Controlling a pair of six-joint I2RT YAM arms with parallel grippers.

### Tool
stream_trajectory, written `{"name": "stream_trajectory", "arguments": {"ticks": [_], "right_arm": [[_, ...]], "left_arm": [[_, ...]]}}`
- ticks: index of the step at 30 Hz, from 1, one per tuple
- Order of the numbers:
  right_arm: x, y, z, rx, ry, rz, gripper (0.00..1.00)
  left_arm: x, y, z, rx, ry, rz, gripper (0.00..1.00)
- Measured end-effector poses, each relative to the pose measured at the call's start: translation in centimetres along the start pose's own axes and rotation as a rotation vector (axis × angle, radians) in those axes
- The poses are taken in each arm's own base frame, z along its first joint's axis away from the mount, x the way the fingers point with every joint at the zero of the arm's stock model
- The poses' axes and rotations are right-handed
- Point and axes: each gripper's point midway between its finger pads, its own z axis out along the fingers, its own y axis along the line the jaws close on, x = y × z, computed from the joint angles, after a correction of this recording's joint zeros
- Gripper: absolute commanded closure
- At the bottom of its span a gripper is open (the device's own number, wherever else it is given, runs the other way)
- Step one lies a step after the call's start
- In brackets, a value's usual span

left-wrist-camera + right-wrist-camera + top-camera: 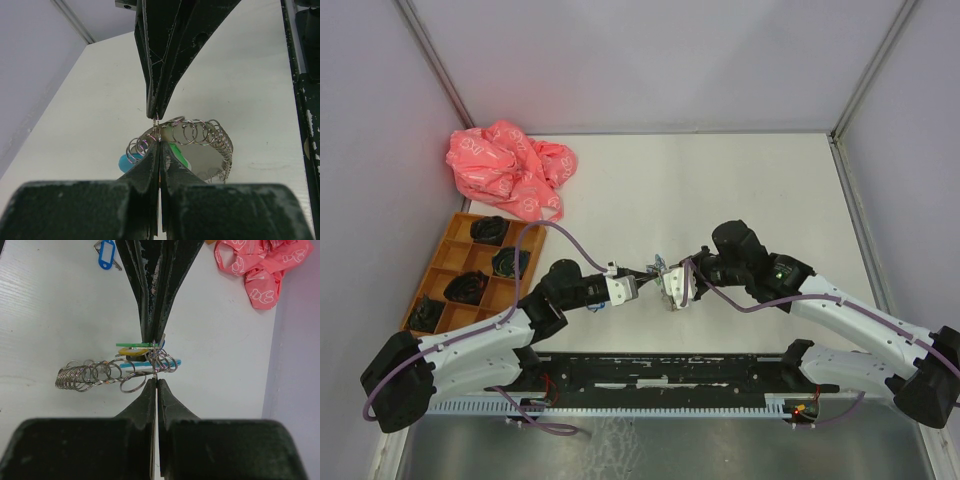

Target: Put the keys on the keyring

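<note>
The keyring is a curved chain of linked silver split rings hanging well above the table between both grippers. My left gripper is shut on one small ring from below in its own view. My right gripper pinches the same ring from the opposite side. In the right wrist view my right gripper is shut on the keyring, the left gripper meeting it tip to tip. Green, yellow and light-blue tagged keys hang bunched at the pinch. Another blue-tagged key lies apart on the table.
A crumpled pink plastic bag lies at the back left. An orange compartment tray with dark round items sits at the left edge. The black rail with the arm bases runs along the near edge.
</note>
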Motion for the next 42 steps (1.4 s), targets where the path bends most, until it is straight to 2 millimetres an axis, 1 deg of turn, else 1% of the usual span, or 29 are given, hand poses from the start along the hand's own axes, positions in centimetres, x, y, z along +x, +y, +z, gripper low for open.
{"name": "stream_trajectory", "arguments": {"ticks": [11, 18, 42], "right_arm": [[-0.04, 0.05, 0.02, -0.001, -0.001, 0.003, 0.99], [0.06, 0.02, -0.01, 0.001, 0.004, 0.006, 0.99], [0.04, 0.14, -0.01, -0.001, 0.004, 0.022, 0.99]], "left_arm": [[0.02, 0.0, 0.0, 0.0, 0.001, 0.0, 0.97], [0.42, -0.23, -0.14, 0.007, 0.019, -0.008, 0.97], [0.35, -0.08, -0.16, 0.001, 0.019, -0.006, 0.97]]}}
